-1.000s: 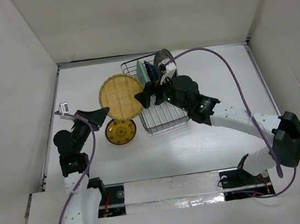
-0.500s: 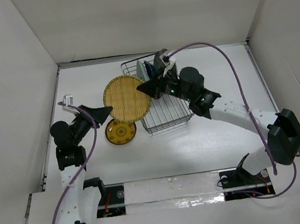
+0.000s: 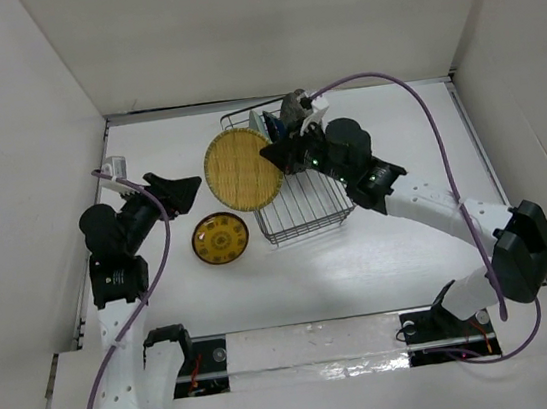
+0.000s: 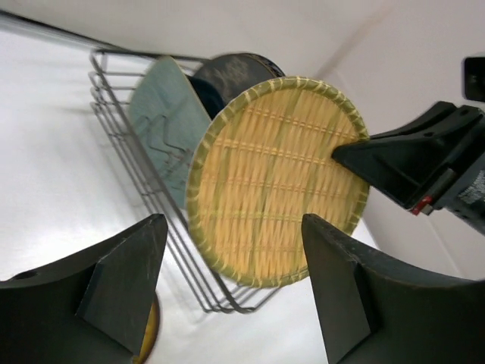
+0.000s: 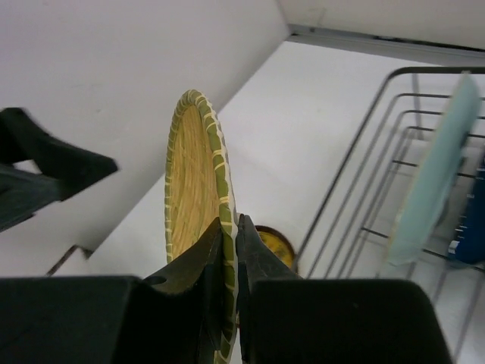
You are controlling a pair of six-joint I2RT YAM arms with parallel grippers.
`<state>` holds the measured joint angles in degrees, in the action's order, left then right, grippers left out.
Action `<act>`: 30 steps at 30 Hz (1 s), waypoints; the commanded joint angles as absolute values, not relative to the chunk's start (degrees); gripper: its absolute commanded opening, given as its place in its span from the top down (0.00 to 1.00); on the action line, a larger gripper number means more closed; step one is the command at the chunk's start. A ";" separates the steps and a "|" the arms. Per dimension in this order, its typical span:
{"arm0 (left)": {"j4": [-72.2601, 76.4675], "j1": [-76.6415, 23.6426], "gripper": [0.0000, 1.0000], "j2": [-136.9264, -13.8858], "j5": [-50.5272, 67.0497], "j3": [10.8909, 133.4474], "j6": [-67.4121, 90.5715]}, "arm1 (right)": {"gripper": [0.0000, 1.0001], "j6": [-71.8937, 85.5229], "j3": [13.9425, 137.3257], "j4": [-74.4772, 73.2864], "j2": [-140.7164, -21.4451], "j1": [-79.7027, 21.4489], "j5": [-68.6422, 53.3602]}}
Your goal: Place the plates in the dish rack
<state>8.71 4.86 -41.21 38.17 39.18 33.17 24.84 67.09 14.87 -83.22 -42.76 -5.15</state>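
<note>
**Woven plate pinched by its rim, hanging at the rack's edge**

My right jaws are clenched on the rim of the woven yellow plate [image 3: 242,170]. They hold it tilted, its broad face turned up, just at the left side of the dish rack [image 3: 306,222]. It is off the desk [image 3: 396,138] and, as far as I can judge, not yet down among the dividers. My left jaws are released, spread wide and empty, well apart from the plate and facing it.

A pale mint plate [image 3: 259,126] and a dark grey plate [image 3: 293,104] stand at the far end of the rack. A small yellow plate with a dark rim and pattern [image 3: 221,239] lies on the desk just left of the rack, near the one I carry.

What worries me is the grip. I have only a thin bite on the rim of a wide plate, so its weight hangs to one side of my jaws. A quick swing could make it pivot or slide out, and it might then drop onto the small plate or the desk.

The lower edge could also catch the rack's top wire as I carry it across, which would twist the plate or shove the rack.

If I come in too far back, I may knock the mint plate over.
</note>
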 commanded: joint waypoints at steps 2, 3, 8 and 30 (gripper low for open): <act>1.77 3.52 0.31 -39.20 26.22 43.33 24.45 | 1.00 20.92 74.52 12.14 -81.47 -42.36 8.05; 0.54 2.91 0.32 -38.94 25.06 43.68 24.00 | 1.00 18.92 76.97 10.39 -82.08 -42.36 10.00; 0.09 0.01 0.59 -38.15 21.63 43.95 21.80 | 1.00 8.46 87.96 3.18 -89.54 -45.78 30.96; -4.92 -3.60 0.97 -37.26 16.35 43.68 19.86 | 1.00 -11.96 118.83 -7.91 -123.21 -49.22 50.01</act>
<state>-5.98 -3.33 -37.65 17.19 41.71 20.78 -10.24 115.20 -8.99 -123.26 -49.19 46.63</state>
